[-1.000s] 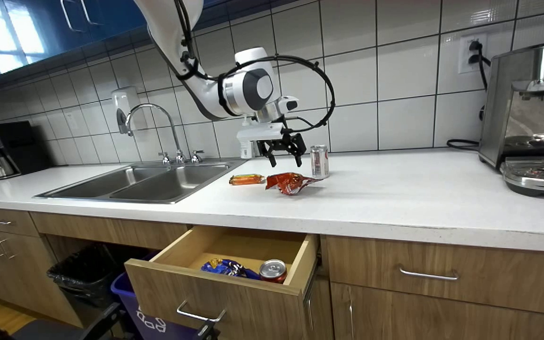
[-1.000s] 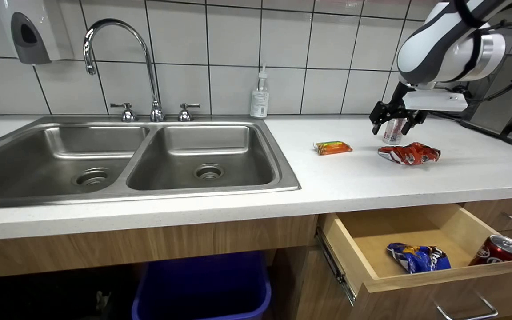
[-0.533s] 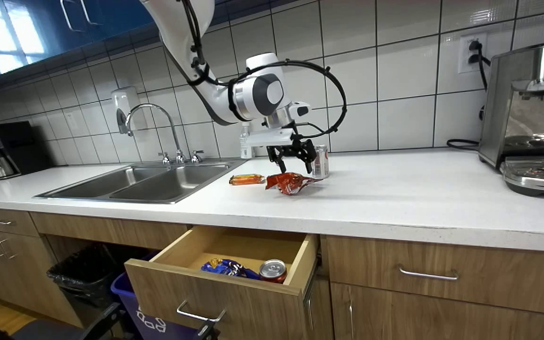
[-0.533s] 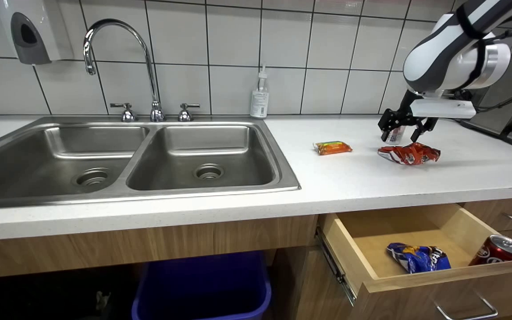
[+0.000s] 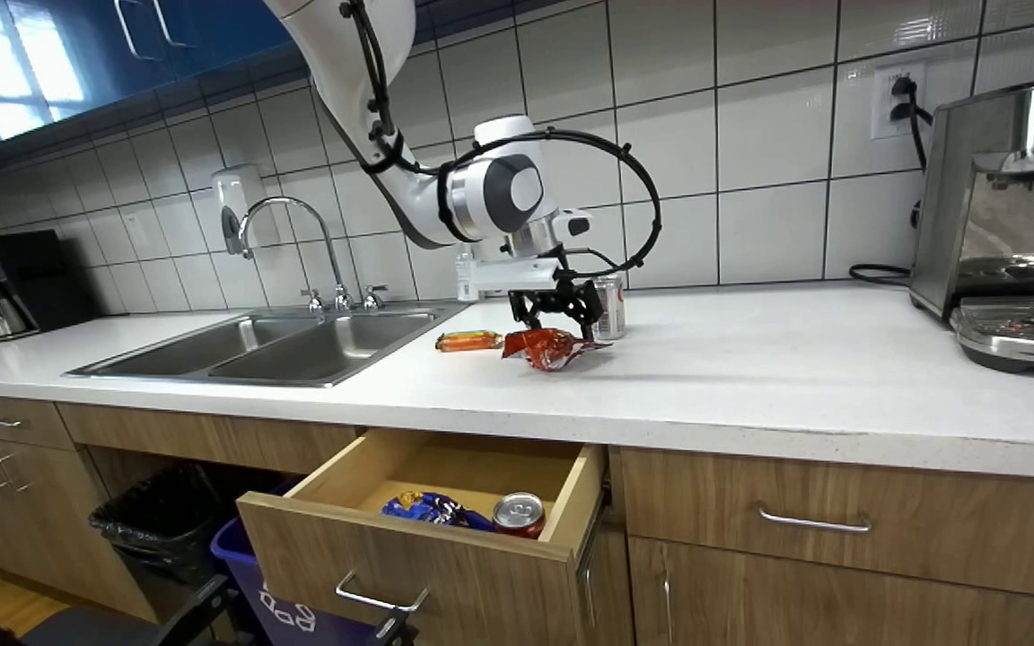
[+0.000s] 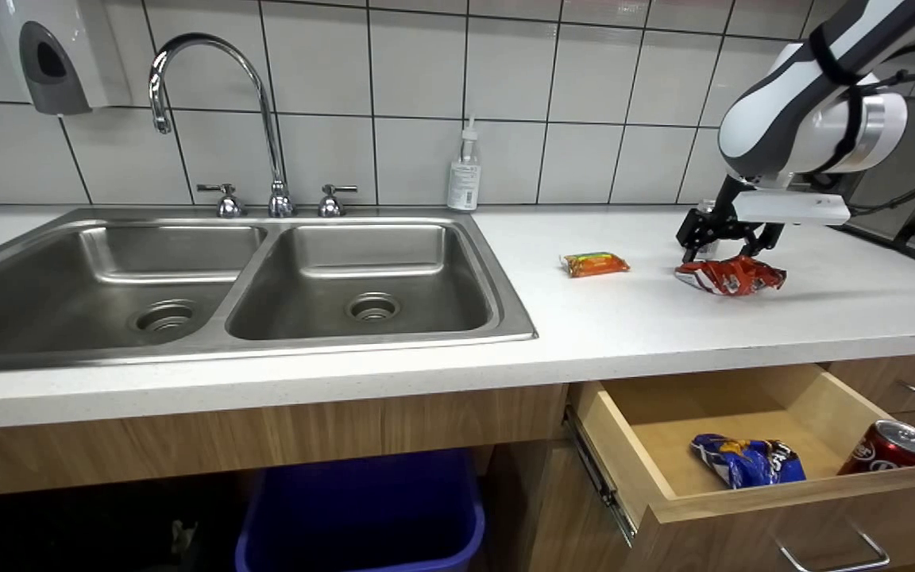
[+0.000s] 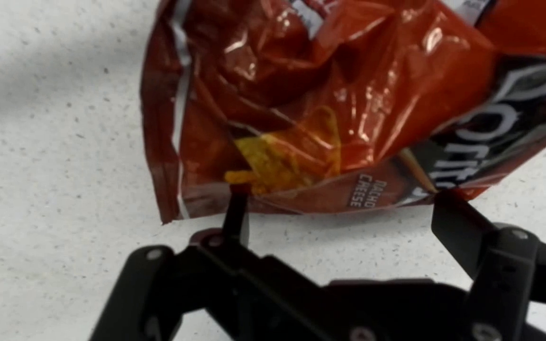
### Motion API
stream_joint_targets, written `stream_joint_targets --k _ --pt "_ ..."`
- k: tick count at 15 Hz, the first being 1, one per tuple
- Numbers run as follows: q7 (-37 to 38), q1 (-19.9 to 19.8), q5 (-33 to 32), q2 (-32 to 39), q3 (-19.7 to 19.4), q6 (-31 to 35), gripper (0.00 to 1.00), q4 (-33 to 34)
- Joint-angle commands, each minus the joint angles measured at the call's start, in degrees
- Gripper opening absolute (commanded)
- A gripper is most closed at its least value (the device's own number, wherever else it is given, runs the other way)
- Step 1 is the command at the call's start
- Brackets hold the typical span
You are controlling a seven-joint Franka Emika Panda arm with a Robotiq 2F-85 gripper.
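The gripper point(image 7: 341, 192) is poised at the edge of the red Doritos bag point(image 7: 349, 99) lying on the counter point(image 6: 584, 318), its 2 fingers point(image 7: 460, 227) spread wide, gripping nothing, presumably to span the bag's crumpled side, with an orange packet point(image 6: 595, 264) and a can point(image 5: 614, 309) near it.

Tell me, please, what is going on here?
A Franka Panda arm holds its end effector open and low at the edge of a Doritos Nacho Cheese bag on the white counter. The bag is not gripped; whether the fingertips touch it is unclear. An orange snack packet and a silver can are nearby. Below, an open drawer holds a blue snack bag and a red soda can.
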Motion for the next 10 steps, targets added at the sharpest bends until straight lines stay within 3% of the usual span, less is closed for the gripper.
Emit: stream_joint_targets --k 1,10 --pt "0.05 0.01 0.6 -1.72 0.74 -1.43 1.0 -1.67" --pt "0.7 1.36 0.15 -7.77 0.55 1.04 1.0 -12.05"
